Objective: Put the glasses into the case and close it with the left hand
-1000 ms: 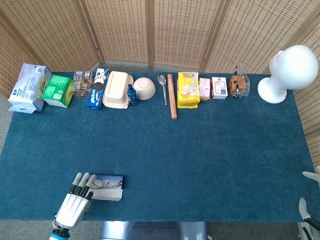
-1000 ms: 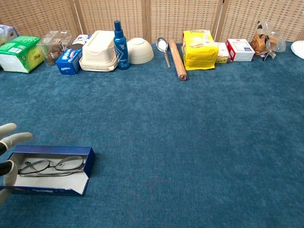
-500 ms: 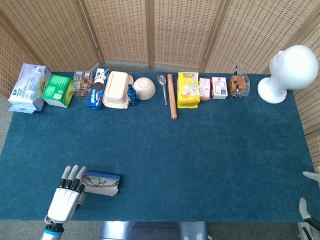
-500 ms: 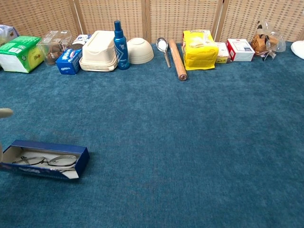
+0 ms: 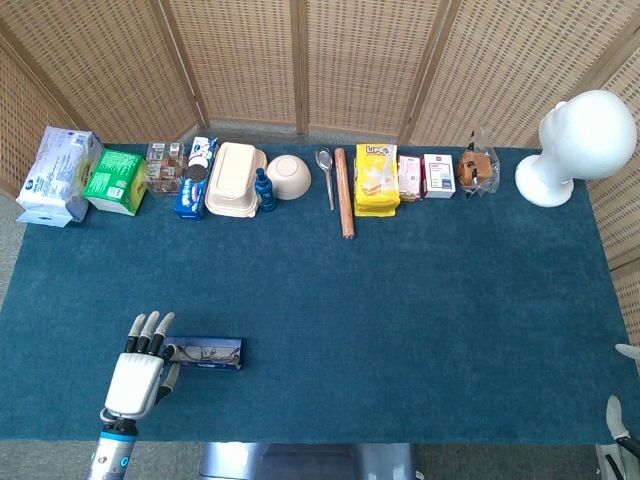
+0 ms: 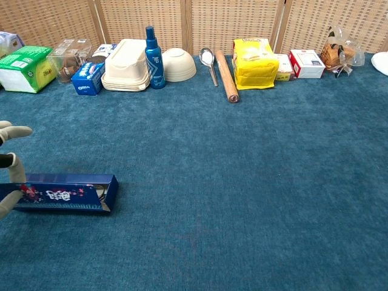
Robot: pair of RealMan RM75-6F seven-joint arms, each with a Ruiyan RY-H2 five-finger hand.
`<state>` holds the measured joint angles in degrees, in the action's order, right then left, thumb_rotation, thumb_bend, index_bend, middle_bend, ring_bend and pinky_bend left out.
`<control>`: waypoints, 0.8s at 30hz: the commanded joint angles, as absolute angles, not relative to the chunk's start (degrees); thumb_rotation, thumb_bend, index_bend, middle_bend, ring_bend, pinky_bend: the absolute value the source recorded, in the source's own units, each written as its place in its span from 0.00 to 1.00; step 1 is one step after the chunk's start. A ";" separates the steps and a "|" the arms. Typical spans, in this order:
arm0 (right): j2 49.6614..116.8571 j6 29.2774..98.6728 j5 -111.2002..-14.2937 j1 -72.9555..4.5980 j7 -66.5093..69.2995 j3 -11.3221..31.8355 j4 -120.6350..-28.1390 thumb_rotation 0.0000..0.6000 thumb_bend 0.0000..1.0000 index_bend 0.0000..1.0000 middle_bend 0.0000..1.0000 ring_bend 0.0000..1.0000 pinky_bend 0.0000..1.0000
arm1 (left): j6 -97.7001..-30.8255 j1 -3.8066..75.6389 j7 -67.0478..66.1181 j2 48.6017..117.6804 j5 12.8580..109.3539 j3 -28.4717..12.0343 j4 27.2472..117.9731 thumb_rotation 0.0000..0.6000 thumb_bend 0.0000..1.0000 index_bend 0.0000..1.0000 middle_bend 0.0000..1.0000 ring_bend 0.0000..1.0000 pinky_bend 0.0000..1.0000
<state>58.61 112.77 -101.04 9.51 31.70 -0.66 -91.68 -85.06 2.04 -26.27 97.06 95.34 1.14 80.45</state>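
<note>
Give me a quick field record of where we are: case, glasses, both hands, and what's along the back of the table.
case: blue case near the table's front left edge, lid standing up along its front side, top still open
glasses: inside the case, visible through its open top
left hand: at the case's left end, fingers touching it
right hand: only fingertips show at the table's right edge; state unclear
back row: blue spray bottle, bowl, yellow bag, white mannequin head
</note>
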 commanded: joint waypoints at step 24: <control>58.08 112.12 -101.19 9.62 30.27 -0.50 -93.05 1.00 0.47 0.00 0.28 0.12 0.14 | -82.40 5.27 -24.08 99.93 88.36 -3.18 80.52 1.00 0.42 0.54 0.08 0.00 0.00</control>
<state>58.09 112.12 -101.18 9.60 30.31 -0.50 -93.02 -82.51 5.13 -24.04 99.77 88.53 -3.03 80.62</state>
